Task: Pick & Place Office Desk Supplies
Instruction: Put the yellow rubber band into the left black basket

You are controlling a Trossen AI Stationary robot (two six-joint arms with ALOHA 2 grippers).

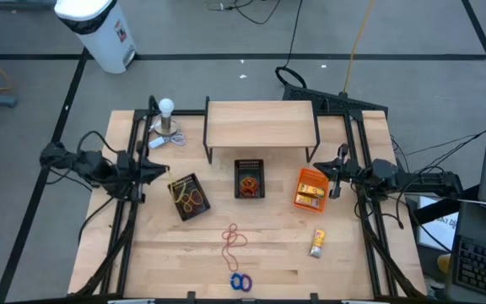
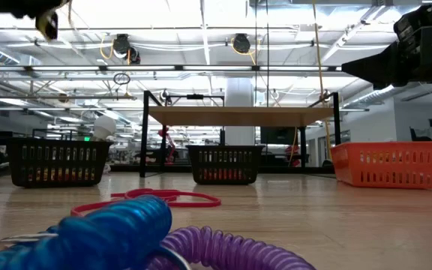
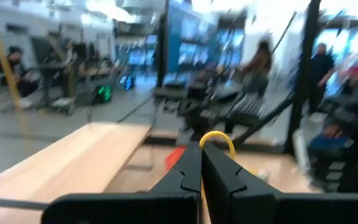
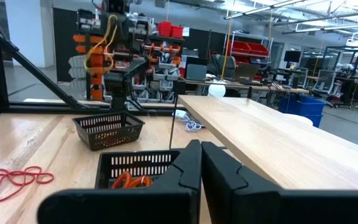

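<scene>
We are looking down on a wooden counter (image 1: 167,253) where the left arm is moving at one side edge and the right arm is waiting at the other. The left gripper (image 1: 164,169) is hanging just inside the left edge with its fingers (image 3: 188,174) pressed together and holding a yellow rubber band; the right gripper (image 1: 337,173) is hanging near the right edge, also closed but empty. Between them, across the middle of the counter, three bins are sitting in a row: a black mesh bin (image 1: 189,197) toward the left with tan rubber bands (image 1: 194,200) lying in it, a second black mesh bin (image 1: 249,179) at the centre holding orange bands (image 1: 249,182), and an orange bin (image 1: 310,187) toward the right holding yellow packets (image 1: 312,194). Behind them a small raised wooden shelf (image 1: 260,124) is standing along the far edge, and a white bulb-shaped object (image 1: 166,110) is standing near the far left corner. Loose red rubber bands (image 1: 233,239) are lying on the bare wood toward the near edge, a blue ring (image 1: 240,282) is resting right at the near edge beside a purple coil (image 2: 231,251), and one yellow packet (image 1: 317,243) is lying alone nearer the right edge.
</scene>
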